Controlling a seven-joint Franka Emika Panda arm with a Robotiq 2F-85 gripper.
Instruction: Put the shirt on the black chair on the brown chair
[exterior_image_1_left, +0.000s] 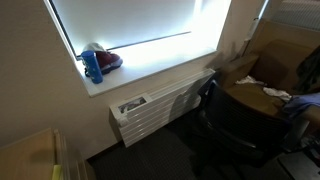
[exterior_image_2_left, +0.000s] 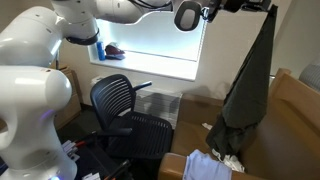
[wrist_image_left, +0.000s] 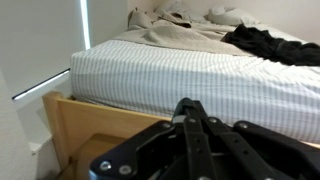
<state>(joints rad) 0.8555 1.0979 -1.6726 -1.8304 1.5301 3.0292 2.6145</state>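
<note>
Gripper (exterior_image_2_left: 266, 9) up high near the top edge in an exterior view, jaws pinched on the top of the dark shirt (exterior_image_2_left: 250, 90). Shirt hangs full length in the air, well off the black chair (exterior_image_2_left: 125, 112) and in front of the brown chair (exterior_image_2_left: 296, 105); can't tell if the hem touches it. White cloth (exterior_image_2_left: 208, 166) lies low by the hem. Blue bottle (exterior_image_1_left: 92, 66) on the window sill (exterior_image_1_left: 150, 78). Wrist view shows a bed (wrist_image_left: 180, 70) with dark clothes (wrist_image_left: 265, 45) on it

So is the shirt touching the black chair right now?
Apart. In an exterior view the shirt hangs lifted, well to one side of the black chair, with wall showing between them.
</note>
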